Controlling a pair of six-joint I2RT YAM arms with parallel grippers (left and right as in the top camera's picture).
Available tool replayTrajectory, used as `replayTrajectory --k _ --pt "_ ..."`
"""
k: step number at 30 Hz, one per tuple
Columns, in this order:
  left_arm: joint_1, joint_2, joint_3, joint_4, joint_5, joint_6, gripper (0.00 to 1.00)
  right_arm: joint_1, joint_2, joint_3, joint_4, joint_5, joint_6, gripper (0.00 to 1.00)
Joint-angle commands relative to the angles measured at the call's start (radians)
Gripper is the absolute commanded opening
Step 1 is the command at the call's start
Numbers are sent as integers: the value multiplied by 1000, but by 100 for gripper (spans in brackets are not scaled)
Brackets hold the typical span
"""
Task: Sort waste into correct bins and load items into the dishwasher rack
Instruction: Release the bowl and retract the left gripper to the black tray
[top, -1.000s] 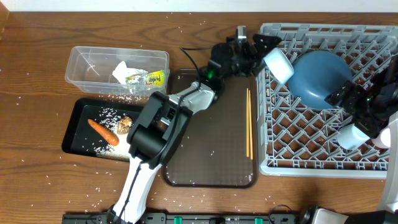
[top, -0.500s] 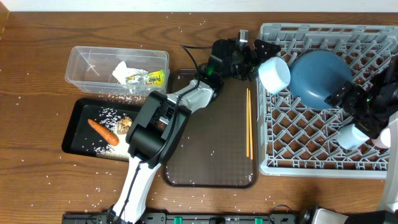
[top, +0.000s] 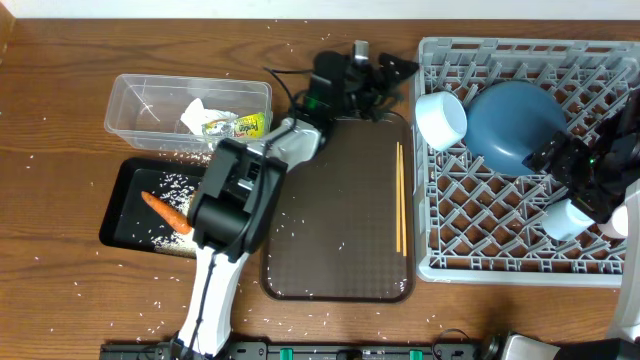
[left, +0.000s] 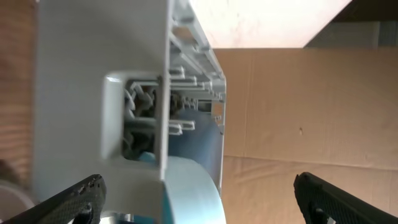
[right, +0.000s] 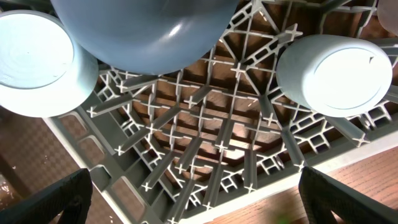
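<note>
The grey dishwasher rack (top: 500, 250) fills the right side. A white cup (top: 440, 118) lies at its left edge beside the overturned blue bowl (top: 515, 125). My left gripper (top: 392, 72) is open and empty, just left of the rack's back corner. In the left wrist view the cup's blue-trimmed rim (left: 186, 193) sits between the spread fingers (left: 205, 202). My right gripper (top: 560, 160) is open above the rack, near a second cup (top: 562, 218). The right wrist view shows both cups (right: 34, 62) (right: 336, 71) and open fingers (right: 199, 199). The chopsticks (top: 400, 210) lie on the brown tray (top: 330, 250).
The clear tub (top: 135, 110) holds a white tissue (top: 195, 112) and a yellow-green wrapper (top: 240, 127). The black tray (top: 125, 225) holds the carrot piece (top: 165, 212), a brown lump (top: 200, 200) and rice. Rice grains are scattered over the wooden table.
My left gripper let go of the white cup at the rack's left edge and drew back to the left. The right arm has not moved.
</note>
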Motion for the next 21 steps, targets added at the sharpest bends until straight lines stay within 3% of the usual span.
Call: replayTrajectory --k 1,8,12,16,21 --pt "19 -9 11 -2 57 29 98 -7 -2 2 -2 12 -13 99" --pt "76 -82 11 -2 125 66 98 -6 -8 2 -5 -50 -98 98" --pt "120 -187 11 -74 137 163 98 11 -35 2 2 -164 -193 95" --pt "162 -333 11 -305 124 344 98 75 -72 2 15 -287 -323 88" --pt "224 -560 11 -763 -6 645 98 258 -106 2 48 -314 -350 77"
